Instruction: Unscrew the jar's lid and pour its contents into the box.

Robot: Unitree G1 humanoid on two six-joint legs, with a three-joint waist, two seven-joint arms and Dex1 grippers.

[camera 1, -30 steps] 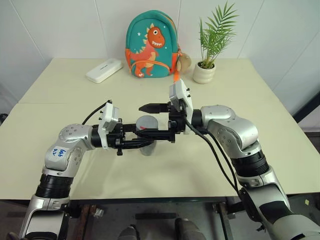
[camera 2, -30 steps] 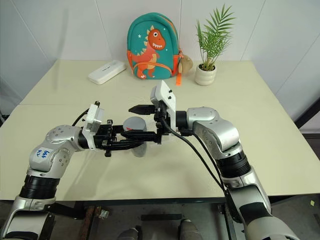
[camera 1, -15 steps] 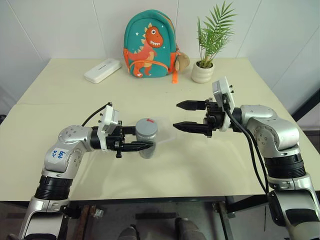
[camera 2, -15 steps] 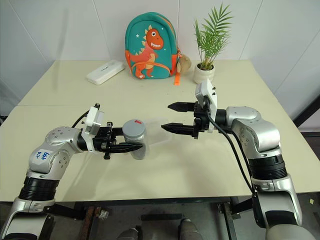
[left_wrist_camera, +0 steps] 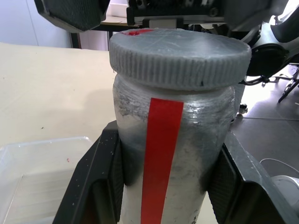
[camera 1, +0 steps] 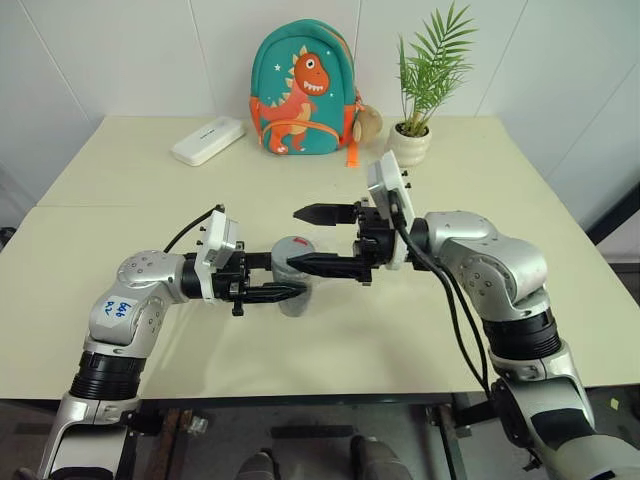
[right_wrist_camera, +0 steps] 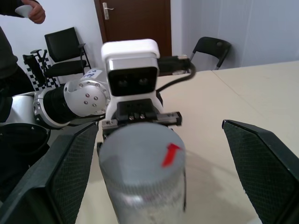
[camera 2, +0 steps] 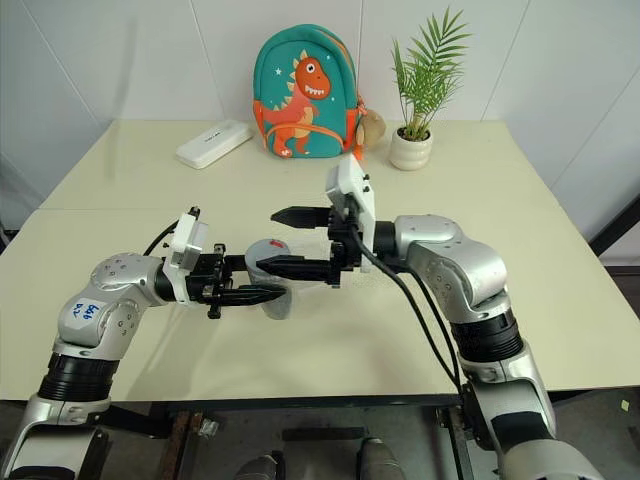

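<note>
left wrist view – left pincer (camera 1: pixel 285 277) clenched on jar (left_wrist_camera: pixel 173 154); right pincer (camera 1: pixel 305 240) released, straddling lid (left_wrist_camera: pixel 180 56).

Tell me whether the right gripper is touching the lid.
Apart. The right wrist view shows the right gripper open, with clear gaps between the lid and both fingers.

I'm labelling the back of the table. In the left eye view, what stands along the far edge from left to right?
White case → dinosaur backpack → potted plant.

Head stereo above; wrist views close.
</note>
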